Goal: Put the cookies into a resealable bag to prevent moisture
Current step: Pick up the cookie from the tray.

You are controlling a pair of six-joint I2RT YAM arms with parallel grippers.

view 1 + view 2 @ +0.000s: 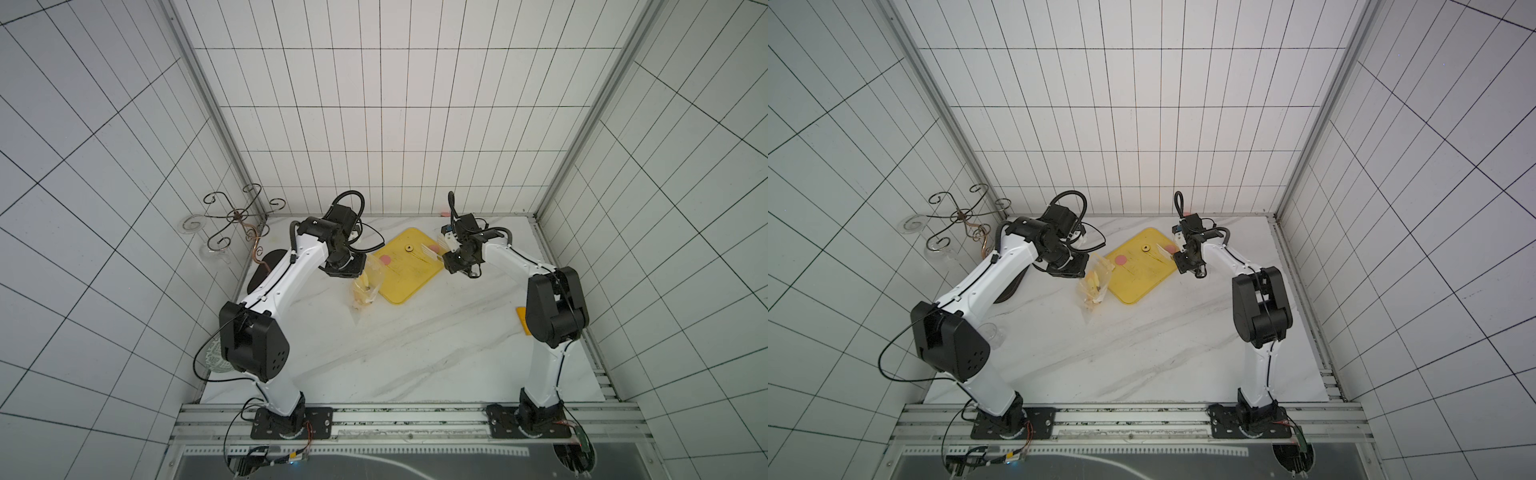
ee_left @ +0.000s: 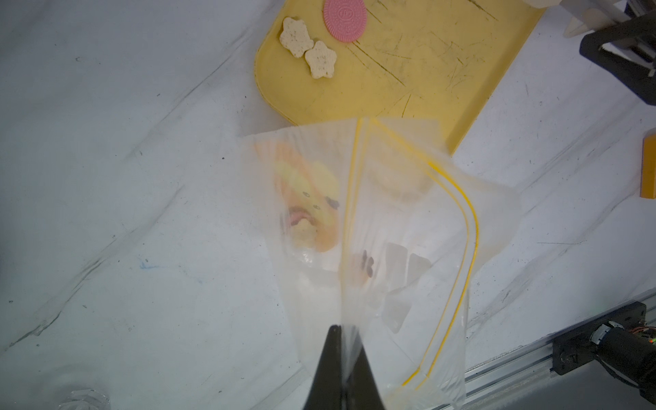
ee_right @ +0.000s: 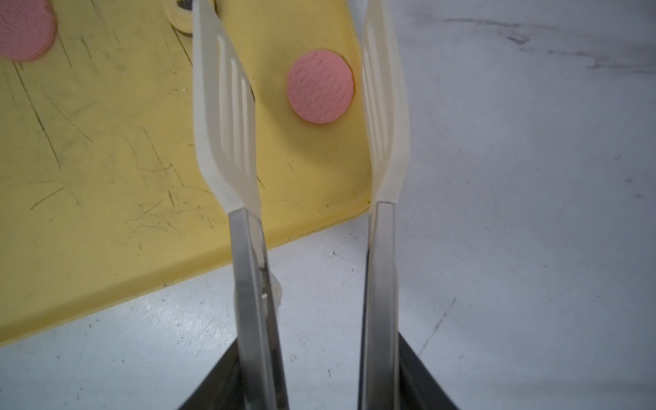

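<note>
My left gripper [image 2: 342,330] is shut on the edge of the clear resealable bag [image 2: 372,213], which has a yellow zip strip and an orange-and-yellow print. The bag [image 1: 368,286] hangs at the near-left edge of the yellow tray [image 1: 405,286], mouth toward the tray. My right gripper [image 3: 319,355] is shut on a pair of tongs [image 3: 227,88]. Their white tips stand apart on either side of a pink cookie [image 3: 320,87] on the tray. Another pink cookie [image 2: 344,17], two cream star cookies [image 2: 294,32] and a dark tan-rimmed cookie [image 1: 409,248] also lie on the tray.
A wire stand [image 1: 239,216] and clear glassware stand at the back left, with a dark round object [image 1: 266,270] under my left arm. An orange block [image 1: 521,320] lies by my right arm. The walls close in the table on three sides.
</note>
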